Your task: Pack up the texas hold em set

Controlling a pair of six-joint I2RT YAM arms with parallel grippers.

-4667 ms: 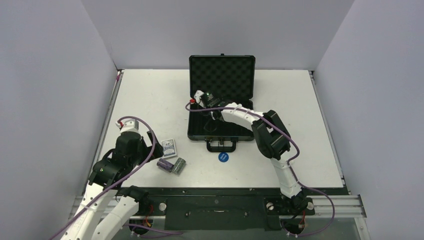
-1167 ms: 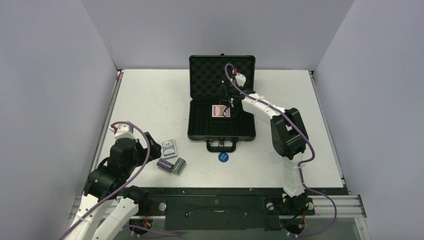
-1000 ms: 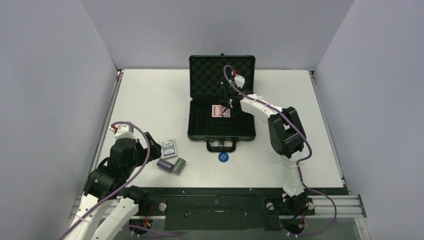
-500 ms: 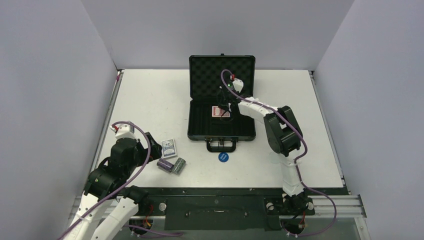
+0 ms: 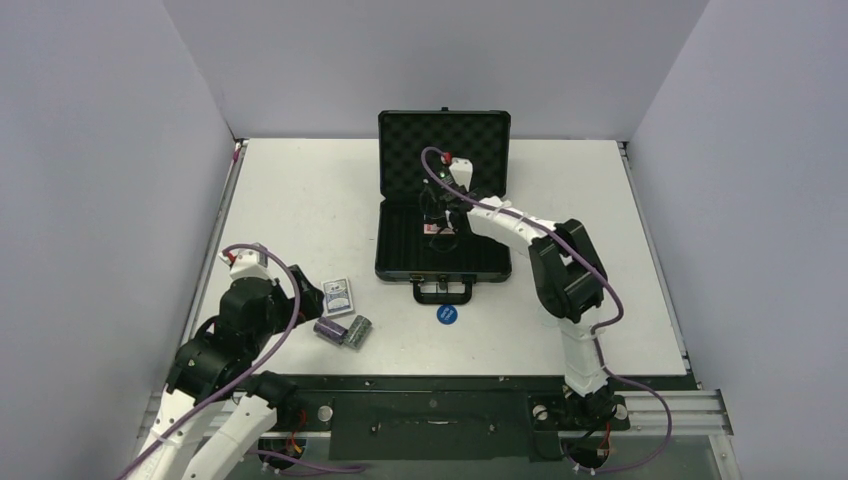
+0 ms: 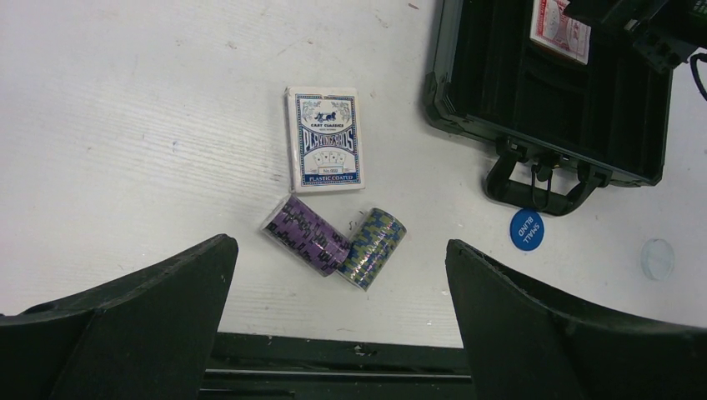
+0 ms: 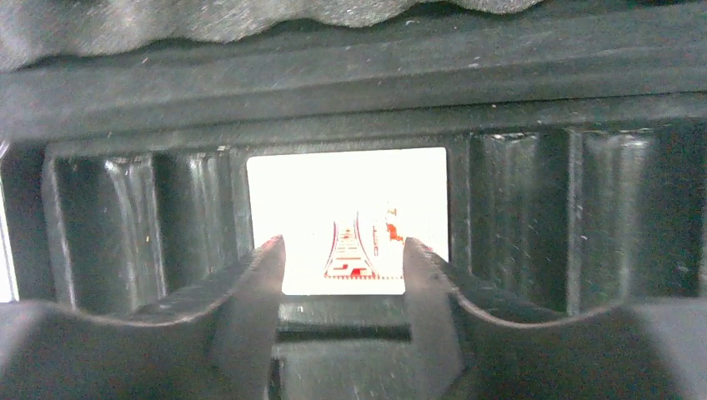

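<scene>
The black hard-shell case (image 5: 443, 262) sits open toward the far middle of the white table (image 5: 300, 200). Its lid stands upright and is lined with dimpled egg-crate foam. The tray is moulded into ribbed black slots, and a looped handle (image 6: 542, 179) sticks out on the near side.

The red deck of cards (image 7: 358, 225) lies flat in one of the slots at the back of the tray. It is a small rectangular box, and the glare washes it out nearly white in the right wrist view. The right gripper (image 7: 343, 250) is down in the case right over it. Its fingers are partly apart and the deck shows in the gap behind them, wider than the gap. They don't look to be clamped on anything.

The rest lies on the table left of and in front of the case:

- The blue deck (image 6: 324, 140) lies flat, face up.
- Just near it a purple chip stack (image 6: 305, 236) and a green chip stack (image 6: 372, 247) lie on their sides, their ends touching in a shallow V. Both have ridged, striped edges.
- A flat blue disc (image 6: 525, 229) with white lettering lies just beside the handle.
- A clear disc (image 6: 657, 259) lies off to its right.

The left gripper (image 6: 339, 246) hovers above the chips with its fingers spread wide and nothing in them.
</scene>
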